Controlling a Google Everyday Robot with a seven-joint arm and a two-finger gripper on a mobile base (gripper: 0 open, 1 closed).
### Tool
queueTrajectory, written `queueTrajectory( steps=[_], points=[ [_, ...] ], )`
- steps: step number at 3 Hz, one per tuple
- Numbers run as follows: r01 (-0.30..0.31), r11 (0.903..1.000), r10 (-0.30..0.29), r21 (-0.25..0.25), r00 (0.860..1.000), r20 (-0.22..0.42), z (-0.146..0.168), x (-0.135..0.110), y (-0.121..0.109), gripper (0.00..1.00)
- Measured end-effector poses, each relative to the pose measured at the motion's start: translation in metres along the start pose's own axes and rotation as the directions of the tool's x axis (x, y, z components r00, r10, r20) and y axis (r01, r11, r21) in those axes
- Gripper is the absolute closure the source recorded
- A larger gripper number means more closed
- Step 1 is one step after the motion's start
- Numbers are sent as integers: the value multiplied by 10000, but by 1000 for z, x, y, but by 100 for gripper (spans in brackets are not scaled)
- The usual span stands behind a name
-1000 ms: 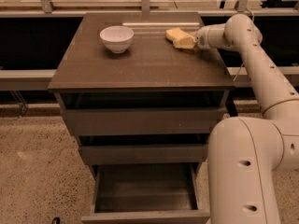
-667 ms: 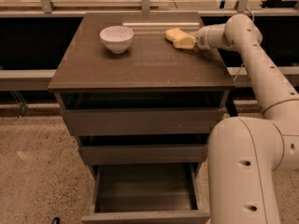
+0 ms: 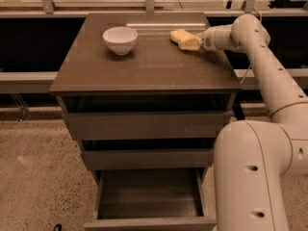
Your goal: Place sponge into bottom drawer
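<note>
White and smooth-shelled, the pincer (image 3: 196, 42) sits low over the far right part of the desk (image 3: 144, 69), its tip right against the sponge (image 3: 181, 37); whether it is gripping or loose cannot be told, since the tip merges with the sponge there. The sponge is a pale yellow, soft-looking block with rounded corners, lying flat on the desk top near the back edge, its right end meeting the pincer. Behind the pincer the arm (image 3: 269, 76) runs back as a glossy white tube with rounded joints and small dark dimples, down to a broad, domed white body (image 3: 252, 177) at the lower right. To the left of the sponge, well apart from it, stands a small white bowl (image 3: 120, 39), round, smooth and upright. The desk top is a flat matt grey-brown slab with square edges. Under it are two wide drawers (image 3: 147, 125) with plain handleless fronts, dark gaps showing above each. The bottom drawer (image 3: 149, 224), narrower, is pulled out toward the camera, a bare dark box. The floor (image 3: 33, 177) is speckled pale stone.
</note>
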State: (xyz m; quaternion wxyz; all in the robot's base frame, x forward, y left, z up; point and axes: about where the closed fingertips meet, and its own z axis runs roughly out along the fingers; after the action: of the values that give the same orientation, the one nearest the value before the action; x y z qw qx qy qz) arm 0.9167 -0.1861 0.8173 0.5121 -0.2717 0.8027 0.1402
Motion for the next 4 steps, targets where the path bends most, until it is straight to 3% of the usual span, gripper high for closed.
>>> queueTrajectory(
  steps=[4],
  points=[
    [1,10000,-1,-1,10000,0,0,-1,0,100]
  ],
)
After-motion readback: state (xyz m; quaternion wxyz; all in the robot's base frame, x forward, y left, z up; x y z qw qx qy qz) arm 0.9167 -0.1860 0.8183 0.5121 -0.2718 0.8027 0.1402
